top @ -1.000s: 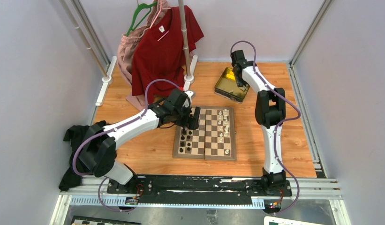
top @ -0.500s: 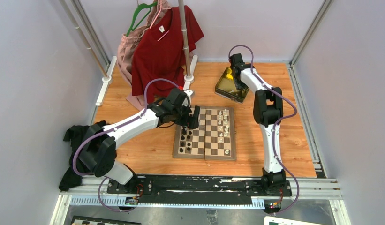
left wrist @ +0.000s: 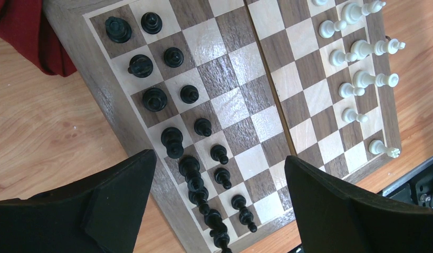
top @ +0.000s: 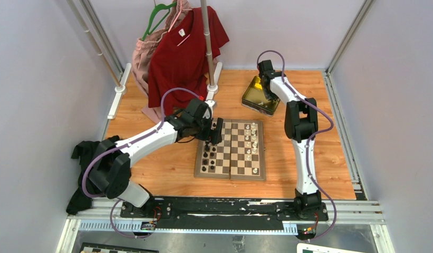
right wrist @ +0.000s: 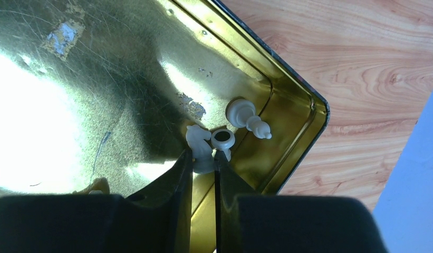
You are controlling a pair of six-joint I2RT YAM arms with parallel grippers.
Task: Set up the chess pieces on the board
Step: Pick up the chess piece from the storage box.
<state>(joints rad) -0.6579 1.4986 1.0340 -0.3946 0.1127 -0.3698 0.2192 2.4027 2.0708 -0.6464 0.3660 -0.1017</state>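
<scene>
The board (top: 225, 158) lies at the table's middle, with black pieces down its left columns and white chess pieces (top: 250, 143) on its right. My left gripper (top: 216, 132) hovers open over the board's far-left part; black pieces (left wrist: 173, 139) show between its fingers, white chess pieces (left wrist: 362, 79) at upper right. My right gripper (top: 266, 87) reaches into the gold tin (top: 255, 98). In the right wrist view that gripper (right wrist: 203, 155) is shut on a white knight (right wrist: 199, 138) in the tin's corner. Two more white pieces (right wrist: 247, 118) lie beside it.
A red shirt (top: 182, 55) and pink garment hang on a rack pole (top: 208, 47) at the back left, the shirt's hem near the board's far-left corner. A black cloth (top: 86, 153) lies at the left edge. The tin's raised wall (right wrist: 290, 129) stands close round the right fingers.
The right gripper's jaws have closed onto the white knight inside the tin. The left gripper has drifted slightly toward the back, still open.
</scene>
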